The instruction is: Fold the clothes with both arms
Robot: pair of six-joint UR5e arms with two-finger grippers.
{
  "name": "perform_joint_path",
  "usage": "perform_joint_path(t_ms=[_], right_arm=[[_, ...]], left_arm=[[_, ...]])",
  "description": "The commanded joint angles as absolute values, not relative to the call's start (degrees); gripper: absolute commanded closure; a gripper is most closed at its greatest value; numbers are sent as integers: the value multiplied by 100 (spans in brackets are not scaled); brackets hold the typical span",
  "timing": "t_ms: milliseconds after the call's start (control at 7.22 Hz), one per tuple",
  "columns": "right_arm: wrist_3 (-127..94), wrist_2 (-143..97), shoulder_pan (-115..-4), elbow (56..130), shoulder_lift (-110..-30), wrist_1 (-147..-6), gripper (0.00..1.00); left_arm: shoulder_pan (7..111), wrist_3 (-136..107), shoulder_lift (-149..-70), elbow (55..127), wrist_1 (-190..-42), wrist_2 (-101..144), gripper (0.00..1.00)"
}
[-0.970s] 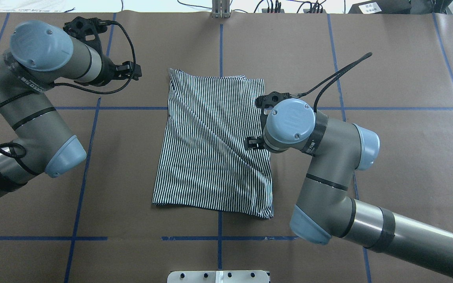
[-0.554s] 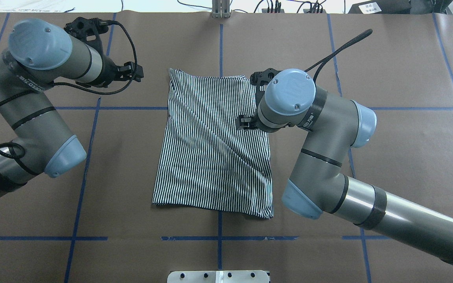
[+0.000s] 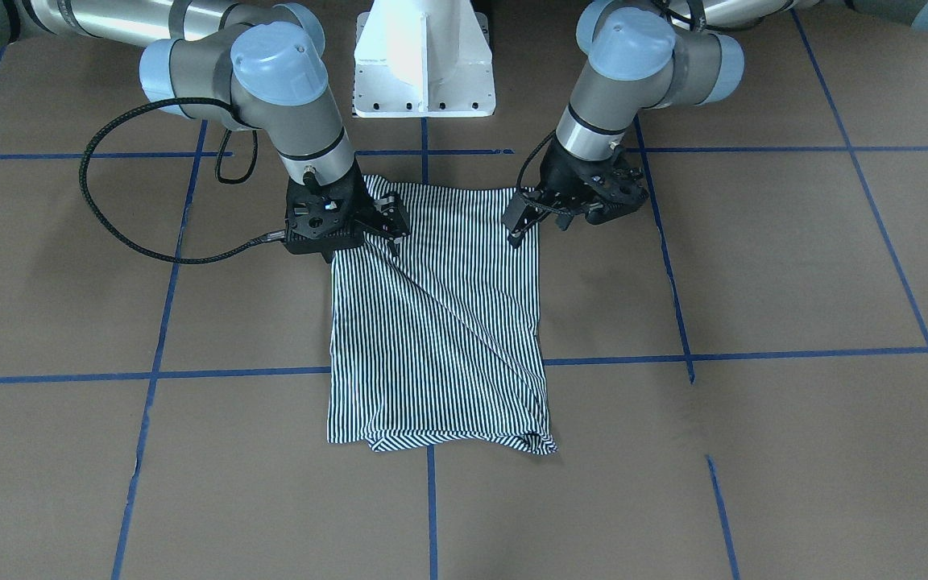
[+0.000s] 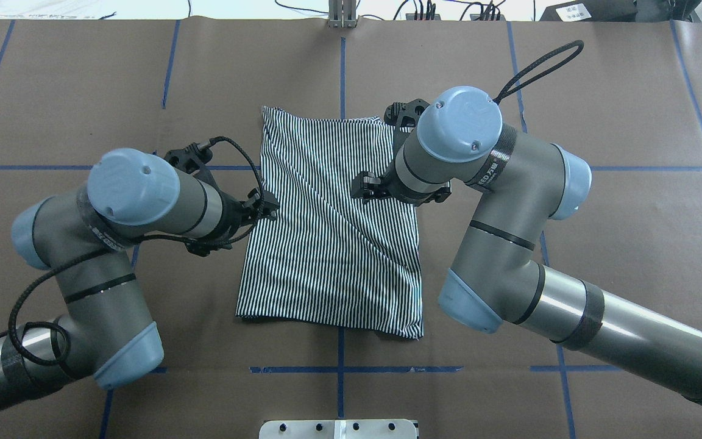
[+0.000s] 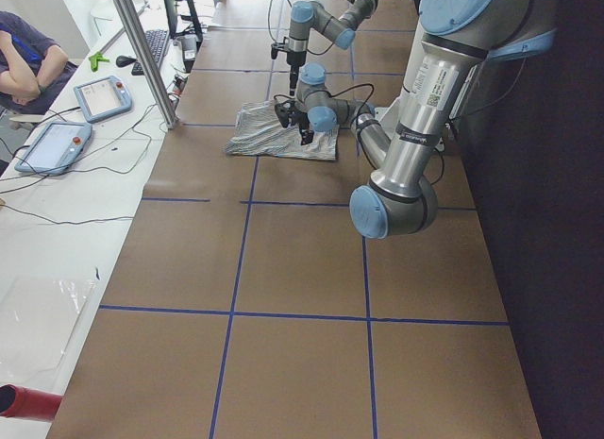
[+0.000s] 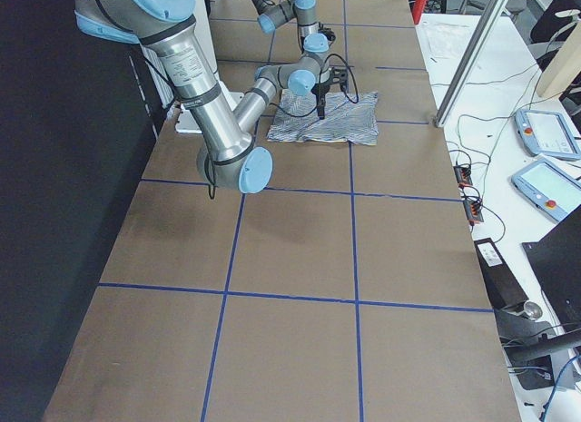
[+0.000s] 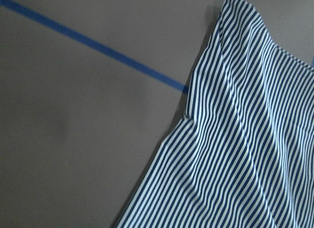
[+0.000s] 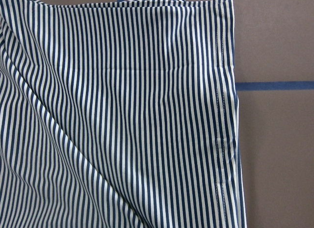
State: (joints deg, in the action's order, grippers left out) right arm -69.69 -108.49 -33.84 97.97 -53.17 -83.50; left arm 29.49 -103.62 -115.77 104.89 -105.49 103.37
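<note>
Looking down from overhead, you see the left gripper [image 4: 264,206] at the 9 o'clock edge of the striped polo shirt [image 4: 320,256], claw spread apart. The shirt lies folded flat at the centre of the table [image 4: 601,122]. The right gripper [image 4: 363,186] hangs over its 1 o'clock part, claw likewise parted

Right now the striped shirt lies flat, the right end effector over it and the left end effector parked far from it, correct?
No: the left end effector is at the edge of the striped shirt, per the overhead exterior view; the rest holds.
</note>
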Motion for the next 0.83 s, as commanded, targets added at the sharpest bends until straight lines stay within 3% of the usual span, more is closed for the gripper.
perform_joint_path(t_ms=[0,693], right_arm=[[-7084,-10863,-3375,9809,-5352,-8209,0],[-7189,-10863,-3366,9817,-5335,-8200,0]], left_arm=[[2541,-10802,-11558,10529,-10188,9898,1],[1900,-11389,-11303,10538,-10178,9607,1]])
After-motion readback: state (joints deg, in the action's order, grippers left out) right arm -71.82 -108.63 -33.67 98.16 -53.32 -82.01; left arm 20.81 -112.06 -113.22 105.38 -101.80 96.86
